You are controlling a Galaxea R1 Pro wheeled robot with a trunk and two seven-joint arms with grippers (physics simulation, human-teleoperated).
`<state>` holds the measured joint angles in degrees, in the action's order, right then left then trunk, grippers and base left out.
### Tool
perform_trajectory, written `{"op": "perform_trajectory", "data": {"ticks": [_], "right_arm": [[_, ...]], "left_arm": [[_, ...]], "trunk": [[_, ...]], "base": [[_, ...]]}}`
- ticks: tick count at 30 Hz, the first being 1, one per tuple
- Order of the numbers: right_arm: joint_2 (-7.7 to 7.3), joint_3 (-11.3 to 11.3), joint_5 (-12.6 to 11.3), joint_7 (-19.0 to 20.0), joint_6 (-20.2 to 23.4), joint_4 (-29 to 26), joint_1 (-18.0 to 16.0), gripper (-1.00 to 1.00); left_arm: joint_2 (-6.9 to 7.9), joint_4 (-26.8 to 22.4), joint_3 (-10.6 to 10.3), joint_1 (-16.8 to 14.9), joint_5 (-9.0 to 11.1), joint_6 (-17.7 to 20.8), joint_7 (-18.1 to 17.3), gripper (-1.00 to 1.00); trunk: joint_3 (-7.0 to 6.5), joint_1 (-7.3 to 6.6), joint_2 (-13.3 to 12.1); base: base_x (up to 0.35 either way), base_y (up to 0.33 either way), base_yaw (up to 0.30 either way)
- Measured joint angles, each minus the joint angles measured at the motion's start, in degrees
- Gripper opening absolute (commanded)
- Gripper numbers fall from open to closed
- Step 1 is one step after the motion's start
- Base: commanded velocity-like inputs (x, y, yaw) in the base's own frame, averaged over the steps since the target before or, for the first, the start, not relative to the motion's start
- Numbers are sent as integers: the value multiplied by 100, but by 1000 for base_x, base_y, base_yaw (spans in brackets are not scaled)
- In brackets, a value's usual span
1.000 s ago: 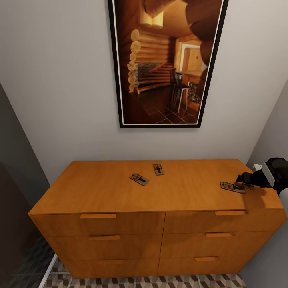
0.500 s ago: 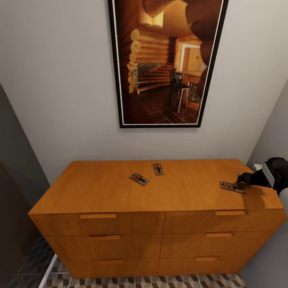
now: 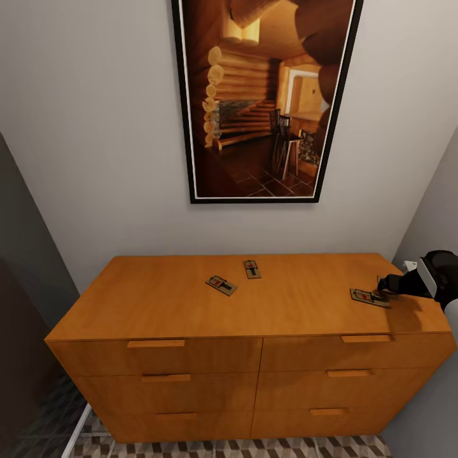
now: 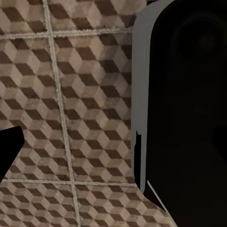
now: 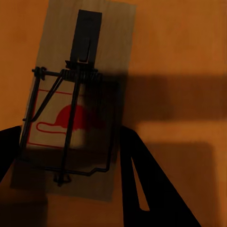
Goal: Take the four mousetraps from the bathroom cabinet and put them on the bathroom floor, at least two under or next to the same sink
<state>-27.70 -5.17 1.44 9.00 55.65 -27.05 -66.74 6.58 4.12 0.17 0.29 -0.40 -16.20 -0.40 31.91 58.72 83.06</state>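
Note:
Four mousetraps lie on the flat top of the orange-brown cabinet [image 3: 159, 299]: one mousetrap [image 3: 221, 284] and another [image 3: 252, 268] near the middle back, and a third and a fourth mousetrap [image 3: 369, 297] at the right end. My right gripper [image 3: 383, 287] hovers at the fourth trap, just beyond the third. In the right wrist view the trap [image 5: 75, 109], with its red print and wire bar, lies between the open right gripper's [image 5: 71, 175] two dark fingers [image 5: 137, 184], which straddle its sides. The left gripper's finger [image 4: 9, 151] hangs over the cube-patterned bathroom floor [image 4: 75, 94].
A large framed picture [image 3: 264, 95] hangs on the grey wall above the cabinet. Walls close in at both sides. A strip of patterned floor [image 3: 222, 448] runs in front of the drawers. A dark part of the robot [image 4: 189, 104] stands beside the left gripper.
The right gripper has drawn back slightly toward the cabinet's right end since one second ago, then held still. The fourth mousetrap, at the right gripper, has shifted and turned; the other three have not moved.

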Motion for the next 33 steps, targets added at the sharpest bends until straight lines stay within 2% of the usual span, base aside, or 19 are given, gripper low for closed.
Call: {"op": "perform_trajectory", "data": {"ticks": [3, 5, 14, 23, 33], "right_arm": [[-2, -1, -2, -6, 2, 4, -2, -100], [-25, -39, -80, -38, 68, -999, -6, -100], [-26, -42, -75, -41, 71, -1548, -3, -100], [-32, -32, -84, -41, 71, -1861, -2, -100], [-21, -30, -92, -40, 71, -1913, -2, -100]], "left_arm": [[0, 1, 0, 1, -1, 0, 0, 100], [1, 1, -2, -4, 1, 0, 0, 100], [0, 0, -1, -3, 0, 0, 0, 100], [-8, -1, -1, -3, -3, 0, 0, 100], [-9, -1, -1, -3, -1, -9, 0, 100]], "trunk": [[0, 0, 0], [0, 0, 0], [1, 1, -1], [1, 1, -1], [1, 3, -1]], "base": [[0, 0, 0], [0, 0, 0], [0, 0, 0], [0, 0, 0], [-69, 0, 0]]}}
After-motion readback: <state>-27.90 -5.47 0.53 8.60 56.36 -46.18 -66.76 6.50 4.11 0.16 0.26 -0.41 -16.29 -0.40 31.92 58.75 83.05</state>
